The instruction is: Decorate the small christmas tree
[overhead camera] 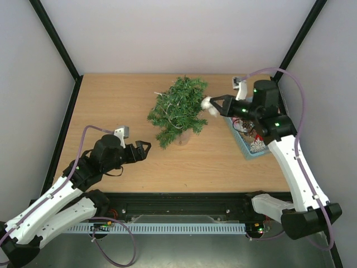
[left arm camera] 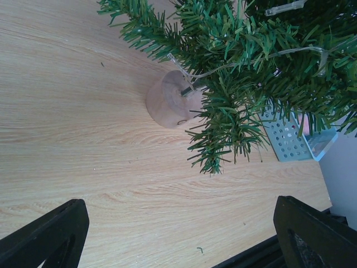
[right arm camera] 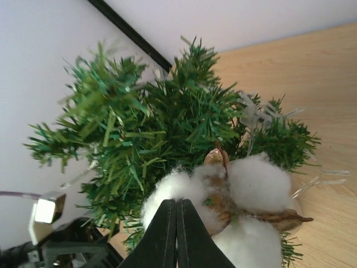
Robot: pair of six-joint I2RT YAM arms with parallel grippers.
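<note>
Now: the small christmas tree [overhead camera: 178, 109] stands upright near the middle of the counter [overhead camera: 106, 100], on its round wooden base [left arm camera: 169, 101]. A clear light string [left arm camera: 268, 56] runs through the branches.

The right end effector [overhead camera: 215, 105] is at the tree's right flank, jaws pressed fully together, with a cotton boll ornament [right arm camera: 248, 187] at their tips. The thin part they pinch is hidden behind the fluff. The boll touches the outer needles, high on the tree. My read: it is held there so it can be tucked among branches dense enough to keep it in place.

The blue basket [overhead camera: 252, 144] of ornaments lies beneath the right arm, just right of the tree, so it is handy for that arm.

The left end effector [overhead camera: 145, 151] sits low on the tree's left, jaws wide apart and holding nothing. It is aimed at the base, probably ready to steady the trunk if the tree tips.
</note>
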